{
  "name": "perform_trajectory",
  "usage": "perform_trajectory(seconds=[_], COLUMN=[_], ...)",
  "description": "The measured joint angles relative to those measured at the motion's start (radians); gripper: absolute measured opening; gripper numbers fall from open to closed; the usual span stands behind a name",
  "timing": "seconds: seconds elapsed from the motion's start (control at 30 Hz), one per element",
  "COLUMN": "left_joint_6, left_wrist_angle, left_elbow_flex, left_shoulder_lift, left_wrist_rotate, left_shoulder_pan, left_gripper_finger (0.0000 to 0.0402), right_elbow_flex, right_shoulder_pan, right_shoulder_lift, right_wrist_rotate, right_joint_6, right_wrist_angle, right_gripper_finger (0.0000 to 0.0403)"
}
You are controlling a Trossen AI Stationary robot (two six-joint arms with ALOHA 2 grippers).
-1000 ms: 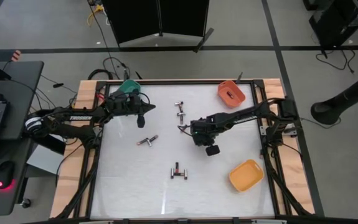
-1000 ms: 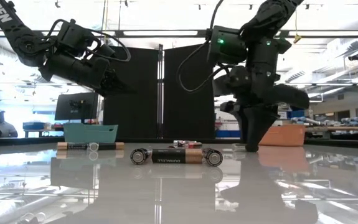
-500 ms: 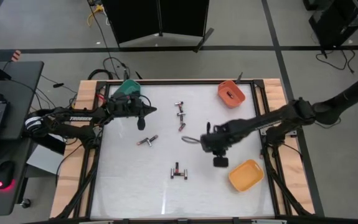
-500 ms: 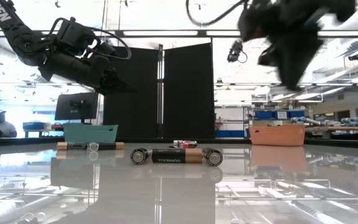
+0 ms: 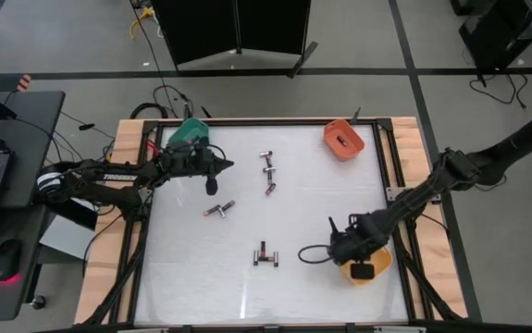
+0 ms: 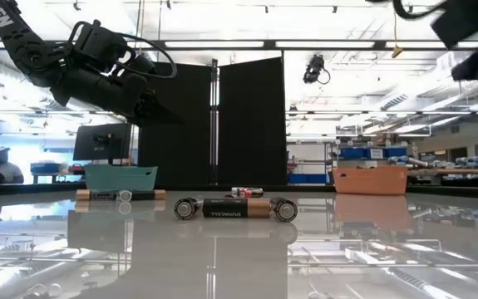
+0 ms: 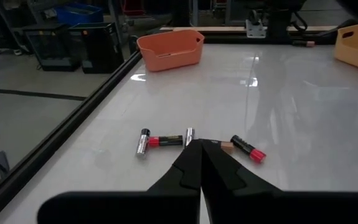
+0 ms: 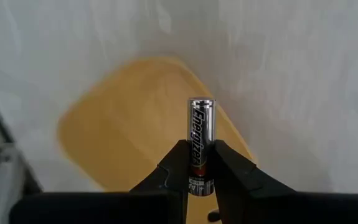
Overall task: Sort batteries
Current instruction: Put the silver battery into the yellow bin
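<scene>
The white-topped desk [image 5: 182, 268] with its wooden border carries three bins: a yellow plastic bin [image 5: 377, 266] at the right arm's side near the front edge, an orange plastic bin [image 5: 343, 139] at the far right corner, and a teal plastic bin [image 5: 190, 131] at the far left corner. The right arm reaches out over the yellow bin, and the right tool [image 8: 201, 163] is clamped on a silver-and-black cylindrical battery [image 8: 202, 144] that stands up between its fingers, directly above the bin's hollow. The left arm stretches in from the left edge; the left tool [image 5: 211, 182] hangs above the desk just in front of the teal bin, its fingers pressed together with nothing between them. Loose batteries lie on the desk: a cluster near the far middle [image 5: 268, 170], a group of three left of centre [image 5: 219, 209], and a black-and-copper group near the front middle [image 5: 265, 255].
</scene>
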Motion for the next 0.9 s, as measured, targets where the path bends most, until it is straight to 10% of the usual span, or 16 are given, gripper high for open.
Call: perform_trajectory(seconds=[0.9], left_joint_6=[-0.012], left_wrist_angle=[-0.037], left_elbow_flex=[0.0], left_shoulder_lift=[0.0], left_wrist_rotate=[0.001], left_shoulder_pan=[-0.008], left_gripper_finger=[0.001], right_elbow_flex=[-0.261], right_shoulder_pan=[0.029], right_shoulder_lift=[0.0], right_wrist_rotate=[-0.104], right_joint_6=[-0.113], right_wrist_angle=[0.224], right_gripper_finger=[0.0084])
